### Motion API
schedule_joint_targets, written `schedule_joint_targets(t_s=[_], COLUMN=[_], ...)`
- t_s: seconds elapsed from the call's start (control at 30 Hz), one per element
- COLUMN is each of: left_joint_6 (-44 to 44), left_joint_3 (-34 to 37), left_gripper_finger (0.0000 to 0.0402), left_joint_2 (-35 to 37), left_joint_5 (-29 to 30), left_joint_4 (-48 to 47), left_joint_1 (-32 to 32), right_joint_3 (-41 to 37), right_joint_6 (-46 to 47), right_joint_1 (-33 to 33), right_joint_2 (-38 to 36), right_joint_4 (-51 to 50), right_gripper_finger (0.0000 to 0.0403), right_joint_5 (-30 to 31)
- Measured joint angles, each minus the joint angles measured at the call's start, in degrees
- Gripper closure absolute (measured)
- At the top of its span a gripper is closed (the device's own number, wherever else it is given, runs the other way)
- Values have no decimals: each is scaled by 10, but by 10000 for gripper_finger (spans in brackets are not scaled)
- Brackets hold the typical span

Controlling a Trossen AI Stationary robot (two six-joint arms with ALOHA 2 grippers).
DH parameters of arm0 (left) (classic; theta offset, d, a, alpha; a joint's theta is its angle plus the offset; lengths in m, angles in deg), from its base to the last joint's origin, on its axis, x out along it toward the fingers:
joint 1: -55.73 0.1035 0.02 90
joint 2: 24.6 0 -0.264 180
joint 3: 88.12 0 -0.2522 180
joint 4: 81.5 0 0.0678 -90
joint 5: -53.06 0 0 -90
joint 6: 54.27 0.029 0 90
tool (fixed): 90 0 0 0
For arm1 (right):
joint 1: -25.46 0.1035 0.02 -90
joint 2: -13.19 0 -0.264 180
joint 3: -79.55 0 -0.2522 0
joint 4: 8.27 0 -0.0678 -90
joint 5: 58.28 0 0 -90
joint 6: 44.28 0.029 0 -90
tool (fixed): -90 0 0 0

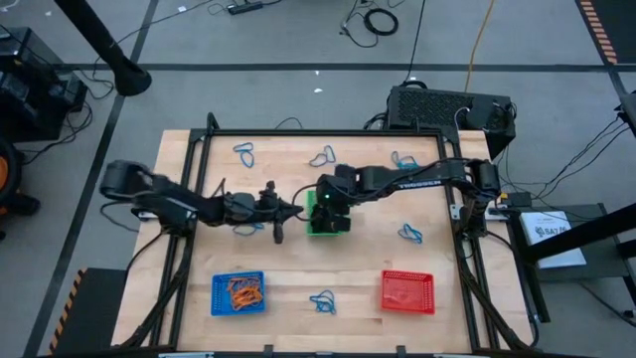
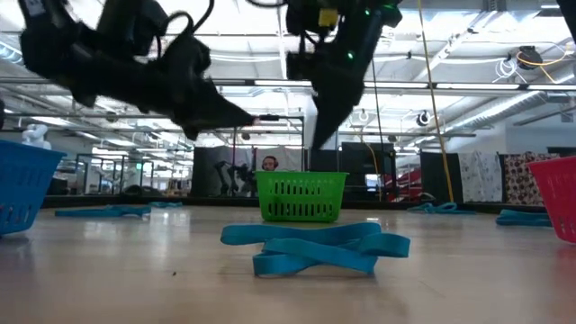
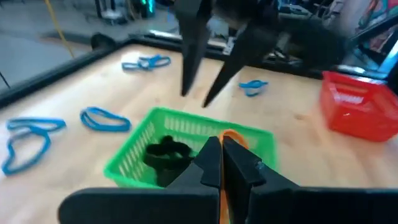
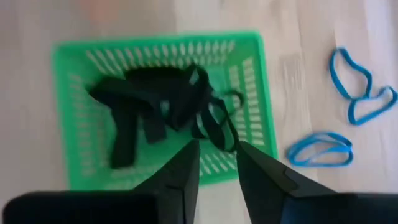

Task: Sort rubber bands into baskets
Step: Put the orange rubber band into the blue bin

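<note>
The green basket (image 1: 326, 221) stands mid-table with black rubber bands (image 4: 155, 112) lying inside it. My right gripper (image 4: 217, 158) is open above the basket, pointing down, and is empty; it also shows in the left wrist view (image 3: 205, 74). My left gripper (image 3: 222, 155) is shut on an orange rubber band (image 3: 234, 138) just left of the basket, above its rim. The blue basket (image 1: 238, 293) holds orange bands. The red basket (image 1: 407, 291) stands at the near right. Blue bands (image 1: 244, 152) lie loose on the table. My left gripper pinches the orange rubber band between its two fingers. A short loop of the band (image 3: 235, 137) sticks out past the fingertips, and a strip of it (image 3: 222, 202) runs back between them. The fingers come from the table's left. The band is lifted clear of the table.
More blue bands lie at the far side (image 1: 323, 157) (image 1: 402, 159), to the right (image 1: 410, 234), near the front edge (image 1: 322, 302) and under my left arm (image 1: 248, 227). A black metal frame (image 1: 199, 149) borders the table. The two grippers are close together over the green basket.
</note>
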Motion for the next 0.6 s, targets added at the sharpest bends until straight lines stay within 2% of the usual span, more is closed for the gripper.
schedule_joint_targets(t_s=[0.2,0.33,0.47,0.6], left_joint_6=[-106,-212,-338,-413], left_joint_3=[-41,-101,-169,-208], left_gripper_finger=[400,400,401,401], left_joint_2=[148,211,217,189], left_joint_5=[0,52,113,113], left_joint_4=[-253,-426,-544,-571], left_joint_1=[-84,-168,-266,-344], right_joint_3=[-76,-154,-252,-359], right_joint_6=[-11,-8,22,57], right_joint_1=[17,41,76,115], right_joint_2=[-23,-81,-175,-268], right_joint_4=[36,95,172,303], right_gripper_finger=[293,293,293,293], right_joint_5=[33,58,85,101])
